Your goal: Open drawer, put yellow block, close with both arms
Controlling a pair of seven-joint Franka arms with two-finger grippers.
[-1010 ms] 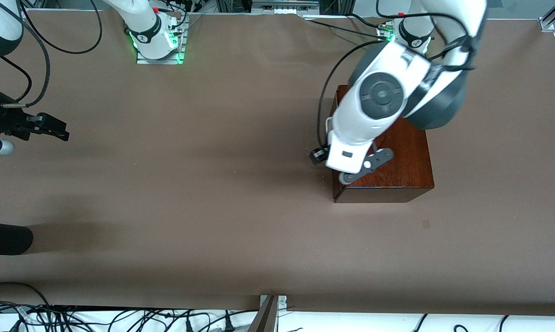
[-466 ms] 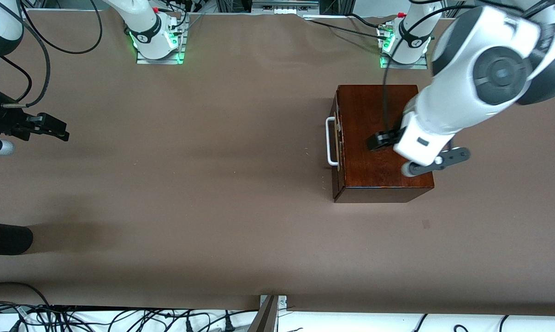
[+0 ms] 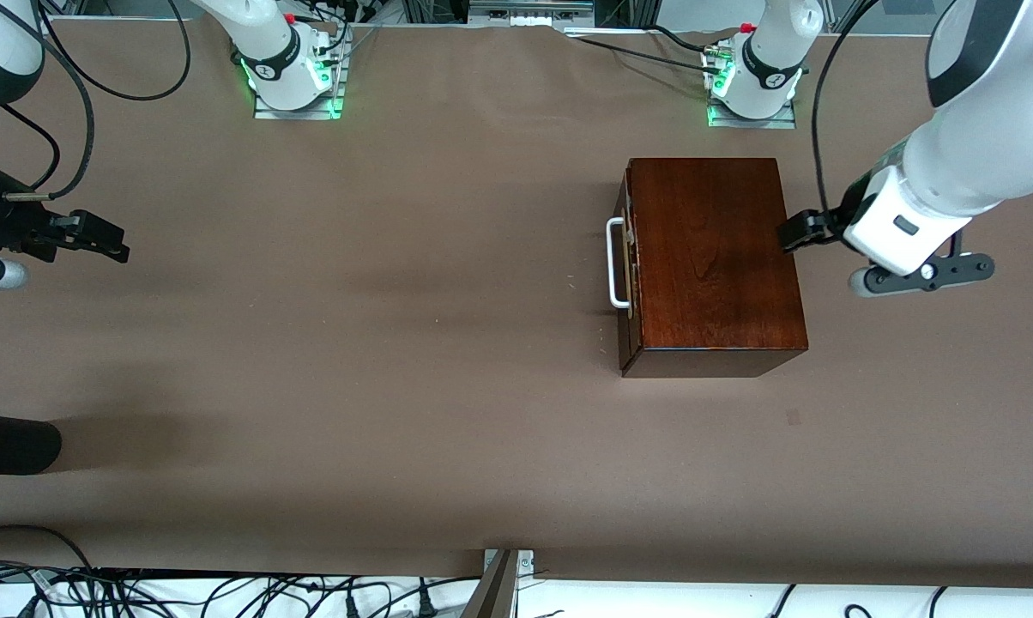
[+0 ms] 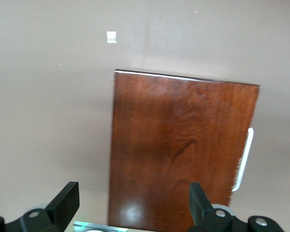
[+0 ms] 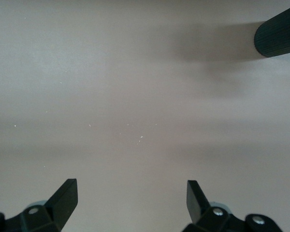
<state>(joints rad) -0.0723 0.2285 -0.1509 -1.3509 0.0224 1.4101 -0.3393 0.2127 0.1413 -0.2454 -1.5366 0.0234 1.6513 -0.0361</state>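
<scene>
Drawer sits shut in the box, handle toward the right arm's end. Left gripper hangs spread just off the box's handle-less end; right gripper waits spread. Yellow block is probably inside, can't see it.

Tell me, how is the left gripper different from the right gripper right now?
The left gripper hangs over the table just beside the dark wooden box, at the left arm's end; the right gripper is over bare brown table at the right arm's end. The left wrist view shows the box and its white handle; the right wrist view shows table and a dark cylinder. Both have black fingers, spread open and holding nothing.
</scene>
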